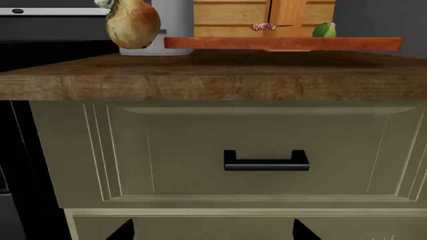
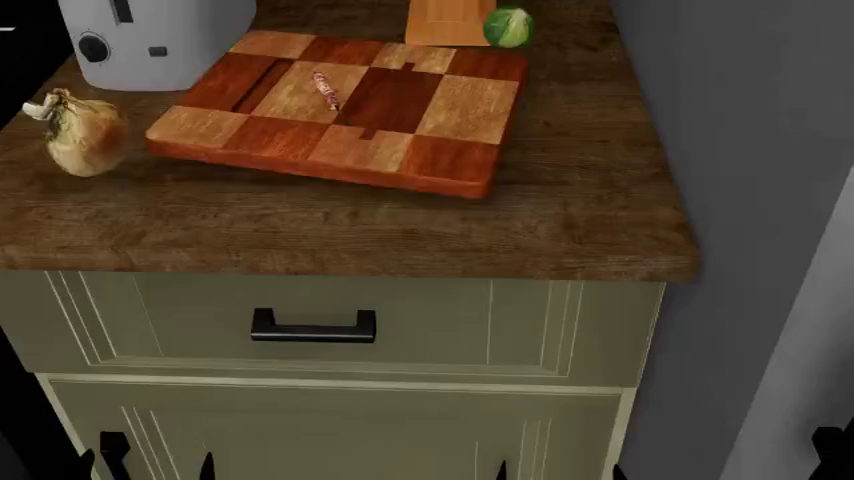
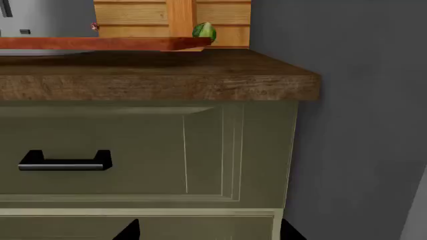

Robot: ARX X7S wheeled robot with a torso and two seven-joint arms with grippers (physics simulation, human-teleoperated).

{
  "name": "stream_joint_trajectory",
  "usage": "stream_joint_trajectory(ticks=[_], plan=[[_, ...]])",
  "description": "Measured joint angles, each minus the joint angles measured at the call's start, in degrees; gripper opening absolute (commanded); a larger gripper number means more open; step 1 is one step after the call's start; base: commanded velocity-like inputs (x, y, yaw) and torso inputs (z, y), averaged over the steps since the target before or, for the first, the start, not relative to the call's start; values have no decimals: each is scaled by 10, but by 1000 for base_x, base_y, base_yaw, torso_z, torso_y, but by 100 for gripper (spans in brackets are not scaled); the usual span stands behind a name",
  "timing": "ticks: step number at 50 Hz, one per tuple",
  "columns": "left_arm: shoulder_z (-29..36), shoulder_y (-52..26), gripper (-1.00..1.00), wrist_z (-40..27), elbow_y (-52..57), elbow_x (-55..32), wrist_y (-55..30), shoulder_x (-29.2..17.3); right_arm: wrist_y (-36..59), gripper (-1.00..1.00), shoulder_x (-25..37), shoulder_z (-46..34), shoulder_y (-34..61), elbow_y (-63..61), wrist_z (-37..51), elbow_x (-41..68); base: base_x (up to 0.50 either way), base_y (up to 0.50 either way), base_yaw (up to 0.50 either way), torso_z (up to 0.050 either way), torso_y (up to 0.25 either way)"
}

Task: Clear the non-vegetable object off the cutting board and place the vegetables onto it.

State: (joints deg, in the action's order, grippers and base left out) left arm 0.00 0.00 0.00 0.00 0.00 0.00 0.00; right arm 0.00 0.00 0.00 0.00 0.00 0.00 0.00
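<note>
On the far left of the countertop (image 2: 334, 225), I am seeing the onion (image 2: 83, 132) lying on the bare wood, just beside the cutting board (image 2: 344, 105) but not on it, so it is waiting to be carried over. Behind it a grey toaster (image 2: 154, 40) is standing close to the board's back corner, which is leaving little room on that side. Moving right, the small pinkish scrap of meat (image 2: 326, 90) is lying on a pale block near the board's middle, and I am judging it as the piece to lift off first, since it is occupying space the vegetables need. Further right, the Brussels sprout (image 2: 507, 27) is sitting off the board near its far right corner, against the foot of the knife block (image 2: 447, 20).

Both my arms are hanging low in front of the drawer (image 2: 314, 325), well below the counter; only dark finger tips are poking into the wrist views, so I cannot tell whether either gripper is spread or closed. Nothing is being held, as far as I am judging.
</note>
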Motion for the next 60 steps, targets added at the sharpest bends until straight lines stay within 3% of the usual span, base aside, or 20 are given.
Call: stream_joint_trajectory(ticks=[13, 32, 49, 60], plan=[[17, 5, 100, -18, 4, -13, 9, -15, -1, 100, 19, -23, -3, -2, 26, 21, 0, 0, 0, 0, 0], [40, 7, 100, -48, 3, -28, 26, -34, 10, 100, 38, -44, 1, -1, 51, 41, 0, 495, 0, 0, 0], [53, 6, 100, -63, 5, -40, 28, -48, 15, 100, 50, -60, 2, -4, 66, 51, 0, 188, 0, 0, 0], [52, 1, 100, -77, 55, -56, -23, -62, 121, 100, 60, -83, 19, -75, 90, 28, 0, 0, 0, 0, 0]])
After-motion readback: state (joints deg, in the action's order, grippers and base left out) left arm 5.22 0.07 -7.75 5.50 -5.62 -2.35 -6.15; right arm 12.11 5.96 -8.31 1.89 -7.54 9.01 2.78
